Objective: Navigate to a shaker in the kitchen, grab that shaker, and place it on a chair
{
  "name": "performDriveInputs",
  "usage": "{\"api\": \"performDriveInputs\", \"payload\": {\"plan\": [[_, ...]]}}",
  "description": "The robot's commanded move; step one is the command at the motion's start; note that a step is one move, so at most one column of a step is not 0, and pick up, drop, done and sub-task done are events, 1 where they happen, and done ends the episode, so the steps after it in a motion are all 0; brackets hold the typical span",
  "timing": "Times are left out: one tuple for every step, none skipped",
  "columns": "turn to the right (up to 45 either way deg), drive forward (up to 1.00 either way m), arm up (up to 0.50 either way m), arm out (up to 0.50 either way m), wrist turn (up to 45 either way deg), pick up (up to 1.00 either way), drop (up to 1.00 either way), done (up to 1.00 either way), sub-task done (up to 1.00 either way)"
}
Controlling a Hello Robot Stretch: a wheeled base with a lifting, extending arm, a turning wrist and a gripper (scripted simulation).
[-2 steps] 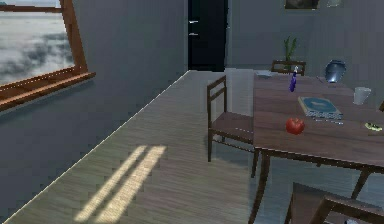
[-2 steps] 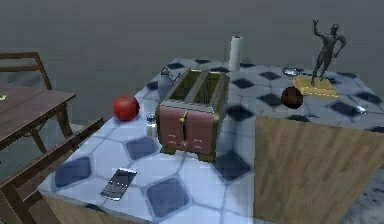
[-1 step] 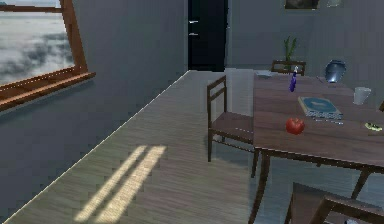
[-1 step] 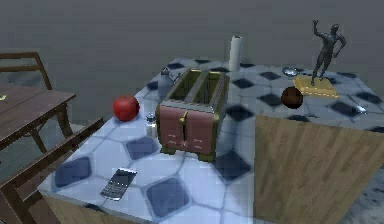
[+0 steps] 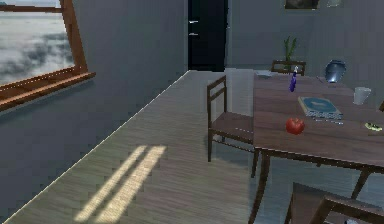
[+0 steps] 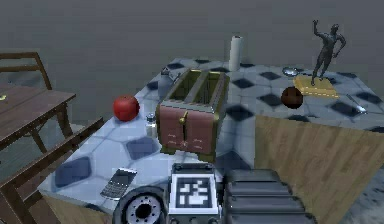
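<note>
A small pale shaker-like thing [image 6: 152, 123] stands on the blue-and-white tiled counter [image 6: 250, 100], just left of a brown toaster [image 6: 193, 112]. A grey cylinder [image 6: 165, 80] stands behind the toaster. At the arm side view's bottom edge are the arm's ribbed dark bar [image 6: 262, 200], one white marked square [image 6: 196, 193] and, left of it, the gripper's round dark body [image 6: 145, 209]. Its far end is not clear, so I cannot tell whether it holds anything. Wooden chairs [image 5: 228, 118] [image 5: 330, 205] stand at a dining table [image 5: 320, 135]. Another chair [image 6: 45, 165] is at the counter's left.
On the counter are a red apple [image 6: 125, 107], a paper towel roll [image 6: 235, 52], a dark ball [image 6: 291, 97], a figure statue [image 6: 326, 55] and a flat grey gadget [image 6: 120, 183]. The table carries an apple [image 5: 295, 126], book, vase and cup. Open floor runs toward a dark doorway [image 5: 207, 35].
</note>
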Motion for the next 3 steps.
{"api": "performDriveInputs", "payload": {"plan": [[0.0, 0.0, 0.0, 0.32, 0.0, 0.0, 0.0, 0.0, 0.0], [0.0, 0.0, 0.0, 0.0, 45.0, 0.0, 0.0, 0.0, 0.0], [0.0, 0.0, 0.0, 0.0, 45.0, 0.0, 0.0, 0.0, 0.0]]}}
